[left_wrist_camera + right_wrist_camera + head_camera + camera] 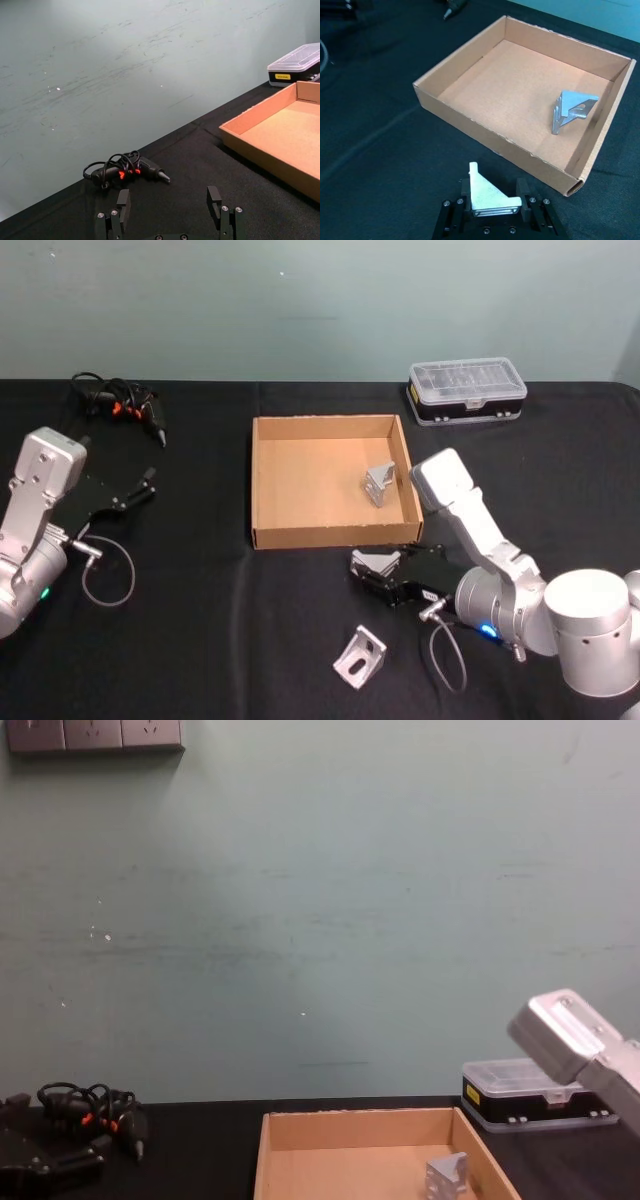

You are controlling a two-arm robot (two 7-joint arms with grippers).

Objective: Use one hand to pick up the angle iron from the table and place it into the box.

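My left gripper (135, 490) sits at nine o'clock, fingers spread, holding nothing. My right gripper (388, 578) clamps an angle iron (375, 562) across its sides, just outside the box (330, 537) at five o'clock. It seems rigid, light and slick, so flat faces grip best.
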